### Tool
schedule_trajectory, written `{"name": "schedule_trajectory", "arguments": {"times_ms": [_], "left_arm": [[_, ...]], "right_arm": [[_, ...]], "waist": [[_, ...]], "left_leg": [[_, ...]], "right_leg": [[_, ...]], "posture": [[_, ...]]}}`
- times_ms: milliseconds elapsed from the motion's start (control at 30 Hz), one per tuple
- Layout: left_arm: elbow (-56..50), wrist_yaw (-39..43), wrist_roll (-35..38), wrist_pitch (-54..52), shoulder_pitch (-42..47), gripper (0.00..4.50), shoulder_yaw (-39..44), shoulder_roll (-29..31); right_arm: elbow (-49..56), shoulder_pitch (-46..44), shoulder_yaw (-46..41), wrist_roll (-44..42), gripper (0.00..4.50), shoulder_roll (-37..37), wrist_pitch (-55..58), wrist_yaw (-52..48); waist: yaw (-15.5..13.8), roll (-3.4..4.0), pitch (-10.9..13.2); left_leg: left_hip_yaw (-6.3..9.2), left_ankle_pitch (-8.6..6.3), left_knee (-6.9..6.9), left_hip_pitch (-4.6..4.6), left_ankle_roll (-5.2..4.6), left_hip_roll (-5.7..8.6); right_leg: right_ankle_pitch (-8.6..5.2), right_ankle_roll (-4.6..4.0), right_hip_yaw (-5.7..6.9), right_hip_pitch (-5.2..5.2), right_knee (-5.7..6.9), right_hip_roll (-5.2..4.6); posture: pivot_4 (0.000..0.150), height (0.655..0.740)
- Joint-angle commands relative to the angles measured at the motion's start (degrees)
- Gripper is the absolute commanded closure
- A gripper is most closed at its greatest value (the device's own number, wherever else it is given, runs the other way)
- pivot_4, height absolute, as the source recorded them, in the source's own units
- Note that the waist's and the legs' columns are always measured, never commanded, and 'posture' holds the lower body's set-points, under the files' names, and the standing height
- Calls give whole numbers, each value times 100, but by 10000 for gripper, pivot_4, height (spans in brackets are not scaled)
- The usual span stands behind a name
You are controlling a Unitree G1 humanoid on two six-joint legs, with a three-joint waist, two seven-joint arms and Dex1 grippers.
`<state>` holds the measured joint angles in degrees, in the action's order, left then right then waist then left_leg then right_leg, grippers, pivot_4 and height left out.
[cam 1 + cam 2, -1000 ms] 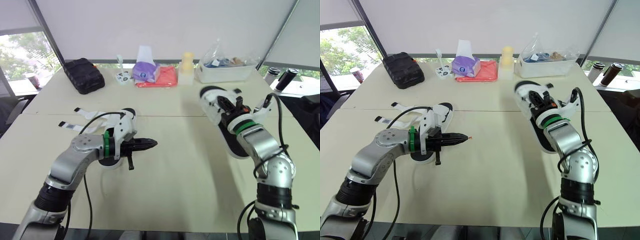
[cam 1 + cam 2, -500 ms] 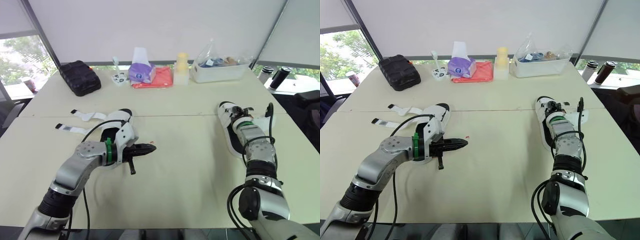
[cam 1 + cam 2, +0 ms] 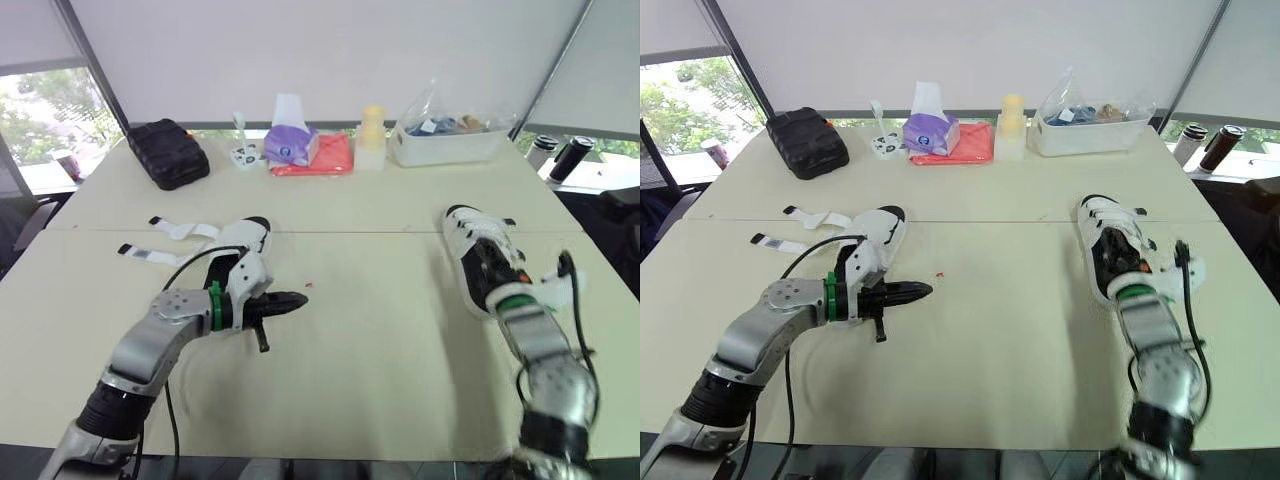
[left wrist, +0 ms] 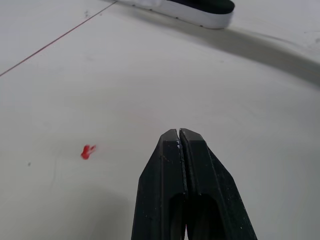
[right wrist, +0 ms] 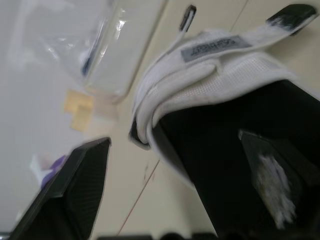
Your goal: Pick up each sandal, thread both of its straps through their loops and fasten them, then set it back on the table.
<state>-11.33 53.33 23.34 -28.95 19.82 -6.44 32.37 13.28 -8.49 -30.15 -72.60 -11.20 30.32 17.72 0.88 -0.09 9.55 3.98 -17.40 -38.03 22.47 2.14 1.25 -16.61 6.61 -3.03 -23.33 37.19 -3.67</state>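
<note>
We log right gripper [image 5: 172,142] splayed wide over right sandal [image 3: 473,243] — left gripper [image 3: 296,297] clenched empty beside left sandal [image 3: 247,238].

Place: you are looking at an office or meeting-room sort of space, set up as a work bench.
Tables: two pale tables [image 3: 400,350] are pushed together, and their seam runs across in front of you.
Windows: white roller blinds [image 3: 330,50] hang behind the far edge. A window [image 3: 40,110] on your left shows trees outside.
Desk clutter: along the far edge you see a black case [image 3: 168,151], a purple tissue pack [image 3: 291,145], a red cloth [image 3: 330,157] and a clear plastic tub [image 3: 450,142] of odds and ends.
Drinks: two travel tumblers [image 3: 568,157] stand at the far right.
</note>
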Motion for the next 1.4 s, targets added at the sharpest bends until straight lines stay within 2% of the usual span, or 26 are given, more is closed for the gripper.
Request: {"name": "schedule_trajectory", "arguments": {"times_ms": [33,100,167,233,300,467,667,767,833,967,1133,1267,1400], "left_arm": [[-187,-234,188,-72,-61,45000,288,-124],[-179,-305,198,-90,-74,45000,359,-125],[-141,-416,202,-111,-1,45000,454,-129],[-92,-559,199,-116,94,45000,579,-143],[-120,-909,191,-158,168,45000,807,-228],[-913,-1190,-70,-233,-336,45000,1146,264],[-1310,-1669,-1732,1419,-1109,45000,1558,1306],[-908,-2046,-3159,2850,-1509,45000,1395,2064],[-595,-2335,-3724,3340,-1557,45000,1280,2265],[-209,-2613,-4152,3520,-1249,45000,987,2067],[696,-3212,-5024,3687,-431,45000,466,1732],[1386,-3661,-5403,3809,196,45000,208,1423],[2048,-3748,-5514,4123,707,45000,-130,1165]], "right_arm": [[1409,811,133,-912,265,-8,340,-184],[1971,1172,389,-1159,265,-341,624,-654],[2427,1416,700,-1269,265,-1003,1088,-1311],[2643,1381,1010,-1301,265,-1606,1404,-1802],[2647,967,1445,-1156,265,-2194,1695,-2342],[2259,-28,2609,290,265,-2710,1780,-3177],[1540,-443,3148,1523,265,-2669,1398,-4150],[1283,-614,3207,1795,265,-2617,1323,-4506],[1172,-745,3252,1955,265,-2573,1309,-4696],[1116,-932,3321,2245,265,-2556,1330,-4952],[1484,-856,3135,2180,265,-2619,1529,-4978],[1808,-716,2985,2083,265,-2590,1697,-4831],[1945,-648,2882,2051,265,-2474,1792,-4614]], "waist": [[27,3,-1],[78,7,1],[132,15,6],[169,13,6],[173,3,4],[158,-2,6],[22,-12,12],[-20,-12,12],[-37,-12,12],[-28,-13,13],[-24,-14,13],[-4,-17,12],[-8,-19,11]], "left_leg": [[-8,0,-1,-3,0,0],[-11,0,-1,-11,-1,-4],[-15,0,-3,-15,-1,-3],[-12,0,-7,-19,-1,-4],[-5,0,-7,-27,-1,-9],[-2,0,-7,-25,-1,-10],[-1,0,-7,-7,0,-1],[-9,0,-6,-8,0,0],[-11,0,-5,-8,0,1],[-10,0,-4,-8,-1,1],[-10,-1,-5,-4,-2,1],[-12,-1,-6,-4,-2,2],[-13,-1,-8,-4,-2,2]], "right_leg": [[1,2,-3,0,2,-1],[1,2,-5,3,6,2],[1,2,-6,3,15,2],[1,2,-4,9,16,8],[1,1,0,19,15,20],[0,1,-1,17,11,21],[0,1,1,5,-4,6],[0,1,1,5,-8,2],[0,1,1,6,-9,-1],[1,2,4,7,-8,-2],[1,2,5,0,-1,1],[1,3,5,-2,5,2],[1,3,5,-4,9,3]], "posture": [[1500,7400],[1500,7400],[1500,7400],[1500,7400],[1500,7400],[1500,7400],[1500,7400],[1500,7400],[1500,7400],[1500,7400],[1500,7400],[1500,7400],[1500,7400]]}}
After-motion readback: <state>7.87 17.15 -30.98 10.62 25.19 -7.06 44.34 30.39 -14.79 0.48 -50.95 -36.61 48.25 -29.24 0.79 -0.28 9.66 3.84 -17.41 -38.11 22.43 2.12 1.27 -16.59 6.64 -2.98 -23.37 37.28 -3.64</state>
